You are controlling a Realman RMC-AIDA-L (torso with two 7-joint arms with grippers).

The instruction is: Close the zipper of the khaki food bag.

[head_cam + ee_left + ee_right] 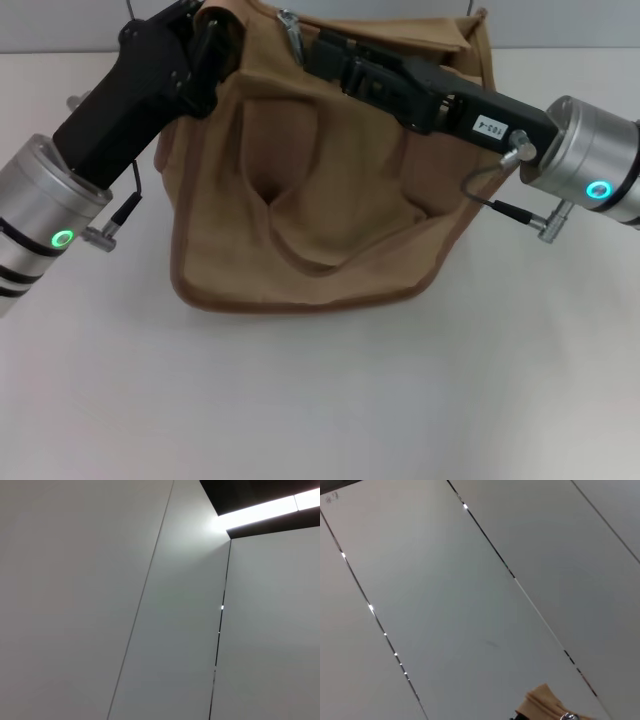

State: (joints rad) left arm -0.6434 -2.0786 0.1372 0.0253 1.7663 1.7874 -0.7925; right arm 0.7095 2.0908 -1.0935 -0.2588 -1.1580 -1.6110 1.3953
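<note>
Bag [320, 210], khaki canvas w/ brown piping, stood mid-frame on the white table [320, 400] in the head view, front sagging inward. Left claw [215, 40] sat at the bag's upper-left corner, pressed against the fabric; clenched or released, can't tell. Right claw [315, 45] reached in from the right across the bag's top edge, beside the silver zipper [290, 30] pull near top centre; grip also can't tell. Right wrist view showed only a tan scrap [542, 702] low in frame.
</note>
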